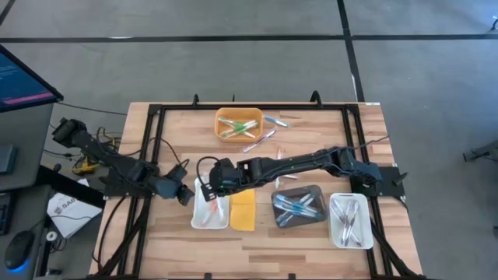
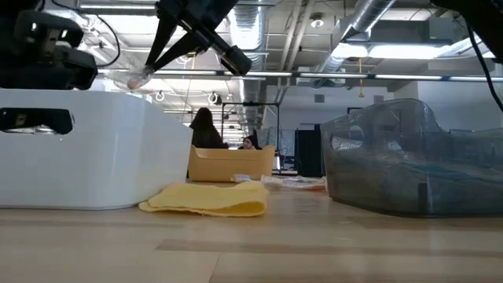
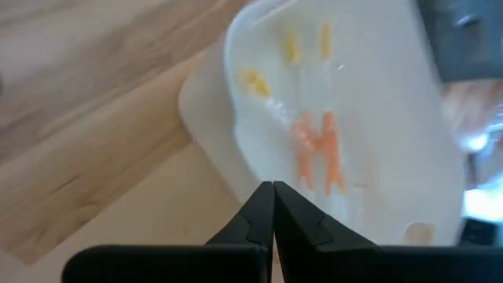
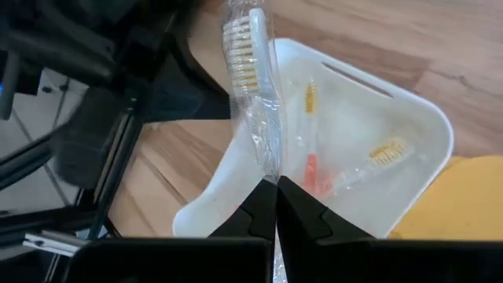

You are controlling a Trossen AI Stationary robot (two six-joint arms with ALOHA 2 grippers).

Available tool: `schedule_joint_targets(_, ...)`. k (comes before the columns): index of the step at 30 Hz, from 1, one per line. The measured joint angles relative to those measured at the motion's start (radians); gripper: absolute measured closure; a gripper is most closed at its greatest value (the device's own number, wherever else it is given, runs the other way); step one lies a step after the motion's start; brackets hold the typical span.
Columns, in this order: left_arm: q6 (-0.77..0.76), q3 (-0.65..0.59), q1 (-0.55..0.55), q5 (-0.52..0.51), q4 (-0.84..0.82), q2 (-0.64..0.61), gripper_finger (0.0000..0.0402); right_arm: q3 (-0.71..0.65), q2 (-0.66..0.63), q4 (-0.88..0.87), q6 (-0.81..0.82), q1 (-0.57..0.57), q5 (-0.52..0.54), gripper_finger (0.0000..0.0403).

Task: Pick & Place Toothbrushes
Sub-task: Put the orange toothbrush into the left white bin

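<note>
Here, a toothbrush sealed in a crinkled clear wrapper is pinched at its lower end by the right gripper, whose dark fingers are pressed together on the plastic. Its long axis runs straight out from the fingertips, with the pale bristle head at the far end. It hangs over the white tray, a smooth, glossy tub with rounded corners, where a few orange-handled toothbrushes with yellowish bristles already lie.

The high view places that white tray at the near left of the slatted wooden table, with the right gripper above its far end. Just beside the tray lies a flat yellow-orange cloth. Further right sit a translucent grey tray of blue brushes and another white tray of clear ones; an orange tray with green ones stands at the far edge, with loose brushes next to it.

The left gripper sits by the white tray's left side, its fingers closed on nothing, tips meeting in its wrist view.

Only the low view shows the height: the wrapped toothbrush is held above the tray's wall, slanting downward to the left. People sit in the room beyond.
</note>
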Motion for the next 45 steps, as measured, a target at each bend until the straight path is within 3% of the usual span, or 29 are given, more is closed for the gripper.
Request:
schedule_joint_targets(7,-0.003,0.001,0.0,-0.059,-0.005,-0.113,0.0401,0.0,0.0,0.011,-0.093,-0.025,-0.031,0.0403)
schedule_joint_targets(12,-0.029,0.001,0.0,-0.065,-0.095,-0.147,0.0401,0.0,0.0,0.007,-0.11,-0.038,-0.035,0.0403)
schedule_joint_targets(20,-0.041,0.001,0.0,-0.048,-0.143,-0.15,0.0401,-0.004,0.054,-0.04,-0.095,-0.034,-0.087,0.0403)
schedule_joint_targets(23,-0.041,0.001,0.0,-0.048,-0.147,-0.149,0.0401,0.002,0.072,0.03,-0.085,-0.024,-0.095,0.0403)
schedule_joint_targets(32,-0.034,0.001,0.0,-0.047,-0.155,-0.149,0.0401,0.184,0.204,-0.087,-0.136,-0.011,-0.141,0.0403)
schedule_joint_targets(39,-0.027,0.001,-0.002,-0.025,-0.156,-0.148,0.0401,0.178,0.208,-0.092,-0.16,-0.015,-0.162,0.0402)
schedule_joint_targets(45,-0.026,0.001,-0.002,-0.022,-0.156,-0.148,0.0401,0.178,0.205,-0.107,-0.164,-0.028,-0.199,0.0353)
